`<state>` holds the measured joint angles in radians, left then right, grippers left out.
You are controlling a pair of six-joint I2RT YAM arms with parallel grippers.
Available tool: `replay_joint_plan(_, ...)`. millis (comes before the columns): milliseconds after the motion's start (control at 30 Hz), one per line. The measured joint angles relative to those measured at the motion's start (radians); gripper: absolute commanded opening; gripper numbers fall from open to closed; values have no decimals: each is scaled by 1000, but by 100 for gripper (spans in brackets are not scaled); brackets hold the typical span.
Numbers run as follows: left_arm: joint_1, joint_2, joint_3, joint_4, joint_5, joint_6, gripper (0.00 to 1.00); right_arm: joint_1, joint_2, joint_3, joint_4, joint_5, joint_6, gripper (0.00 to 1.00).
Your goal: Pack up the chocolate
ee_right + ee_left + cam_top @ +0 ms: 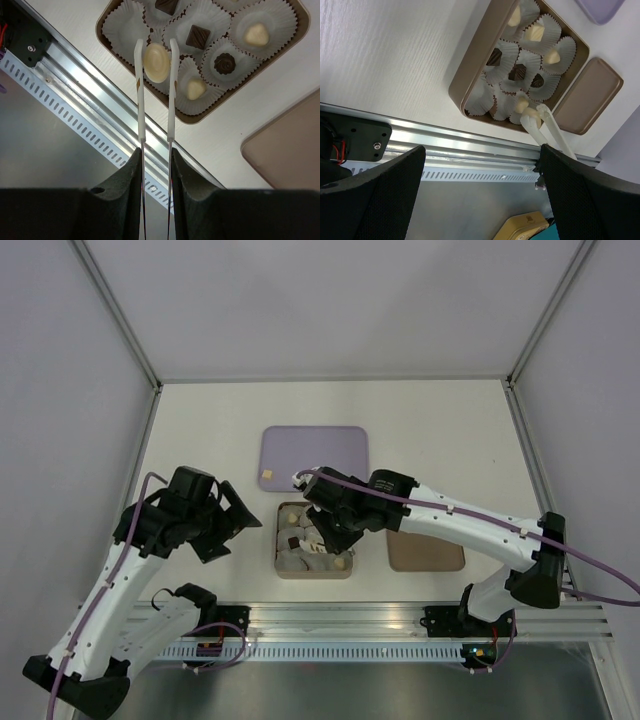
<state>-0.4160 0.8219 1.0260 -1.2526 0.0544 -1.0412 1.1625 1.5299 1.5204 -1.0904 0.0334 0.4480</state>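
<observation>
A brown box (281, 508) of white paper cups holds several chocolates, dark (198, 36) and cream (256, 34). My right gripper (156, 152) is shut on white-tipped tweezers (141, 100), and their tips pinch a pale cream chocolate (156, 62) just above the cups at the box's near side. In the top view this right gripper (325, 525) hangs over the box. One cream chocolate (267, 474) lies on the purple tray (315, 452). My left gripper (235, 520) hovers left of the box, open and holding nothing. The left wrist view shows the box rim (470, 75) and the pinched chocolate (532, 115).
The flat brown lid (425, 550) lies right of the box. An aluminium rail (340, 615) runs along the table's near edge. Grey walls close in the back and both sides. An empty cup (120, 27) sits in the box corner.
</observation>
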Motion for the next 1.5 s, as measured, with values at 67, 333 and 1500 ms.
replay_joint_plan(67,0,-9,0,-3,0,0,100,4,14,-1,1,-8,0,15)
replay_joint_plan(333,0,-26,-1,-17,0,-10,100,7,58,-38,21,-58,-3,15)
replay_joint_plan(1500,0,-39,-2,-49,-1,-17,100,8,139,-109,81,21,95,29)
